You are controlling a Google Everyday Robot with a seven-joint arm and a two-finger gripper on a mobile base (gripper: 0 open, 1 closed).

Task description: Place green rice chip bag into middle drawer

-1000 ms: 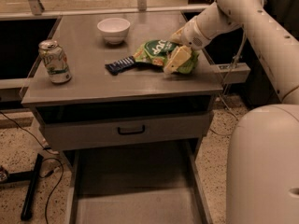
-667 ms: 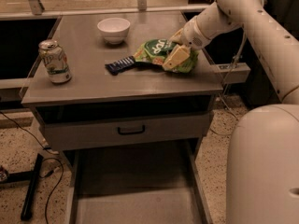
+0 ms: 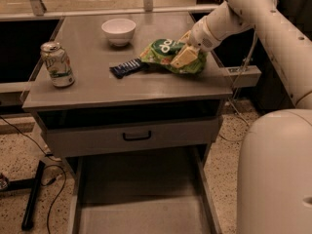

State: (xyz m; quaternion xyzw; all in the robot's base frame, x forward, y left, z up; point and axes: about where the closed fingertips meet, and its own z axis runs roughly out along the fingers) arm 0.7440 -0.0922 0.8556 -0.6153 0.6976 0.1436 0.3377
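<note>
Bag (image 3: pixel 163 52): has it moved?
— Hardly. It lies right of centre on the tabletop (image 3: pixel 97 89), with the end effector (image 3: pixel 184 57) still on its right side.
— Gripped?
— Cannot tell. I judge it is not lifted yet.
— Containers?
— Drawer (image 3: pixel 141 217), bottom of frame, is open and bare. Bowl (image 3: pixel 118 30), upper left, looks empty.

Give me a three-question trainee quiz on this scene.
1. True or false: the tool is at the bag on the tabletop.
2. Which lies nearest the bag? A bowl, B can, C blue wrapper.
3. Fill in: the open drawer sits ____ the handled drawer front.
Key: 1 true; 2 C; 3 below.
</note>
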